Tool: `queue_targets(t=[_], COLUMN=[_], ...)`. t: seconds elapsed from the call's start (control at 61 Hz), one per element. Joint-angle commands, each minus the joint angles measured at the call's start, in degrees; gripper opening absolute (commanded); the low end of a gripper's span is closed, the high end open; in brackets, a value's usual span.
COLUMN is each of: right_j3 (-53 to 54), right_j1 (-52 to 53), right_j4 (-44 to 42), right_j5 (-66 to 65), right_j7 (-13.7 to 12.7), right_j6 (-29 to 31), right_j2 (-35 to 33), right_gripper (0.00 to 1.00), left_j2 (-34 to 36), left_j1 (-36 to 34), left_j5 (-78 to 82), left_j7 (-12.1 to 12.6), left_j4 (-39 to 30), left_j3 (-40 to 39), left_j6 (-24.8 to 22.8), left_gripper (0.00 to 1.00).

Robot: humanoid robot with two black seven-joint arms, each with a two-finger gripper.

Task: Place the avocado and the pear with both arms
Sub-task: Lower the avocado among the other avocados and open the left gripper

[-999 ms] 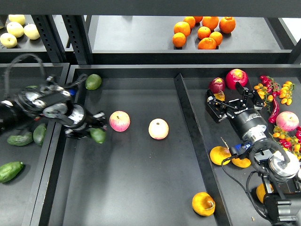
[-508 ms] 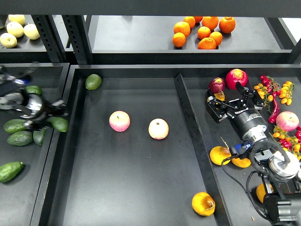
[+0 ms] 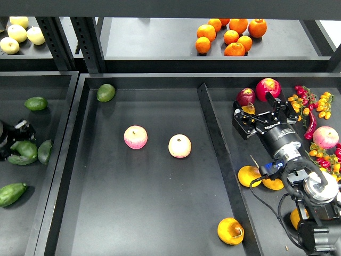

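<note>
My left gripper (image 3: 9,140) shows only as a dark tip at the far left edge, over the left tray. A glossy dark green avocado (image 3: 25,149) lies right beside it, touching or nearly so; I cannot tell whether the fingers hold it. More avocados (image 3: 45,151) lie around it. A yellow-orange pear (image 3: 230,230) with a brown patch lies at the front of the middle tray (image 3: 160,213). My right gripper (image 3: 260,111) is open over the right tray, fingers pointing at the red apples (image 3: 245,96), far from that pear.
Two pink-and-yellow apples (image 3: 135,137) lie mid-tray, and a rounder light green fruit (image 3: 105,92) sits in its back left corner. More yellow-orange fruit (image 3: 249,176) lies beside my right arm. Chillies and small tomatoes (image 3: 309,106) fill the right tray's far side. Oranges (image 3: 230,36) sit on the back shelf.
My left arm has drawn back to the left, out of the middle tray and over the left tray, carrying an avocado along. The right arm has barely moved.
</note>
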Motion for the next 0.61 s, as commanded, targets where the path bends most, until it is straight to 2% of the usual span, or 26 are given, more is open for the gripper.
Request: queue_targets(t=[0.0,0.59], right_j3=[-0.08,-0.17], right_j1=[-0.31,-0.92], right_j4=[-0.02,-0.11], right_j5=[-0.06,-0.15], right_j7=[-0.07,-0.07], right_j6=[0.48,1.0], right_j2=[0.0,0.0], right_gripper=[1.0,1.0], left_j2=[0.11,0.03], left_j1=[2.65,11.35], left_j5=[2.1,7.02], left_j7=[0.0,0.0], left_j4=[-0.03,0.85], left_j3=[-2.8,-11.59], left_j6=[0.0,0.0], left_gripper=[0.11,0.14])
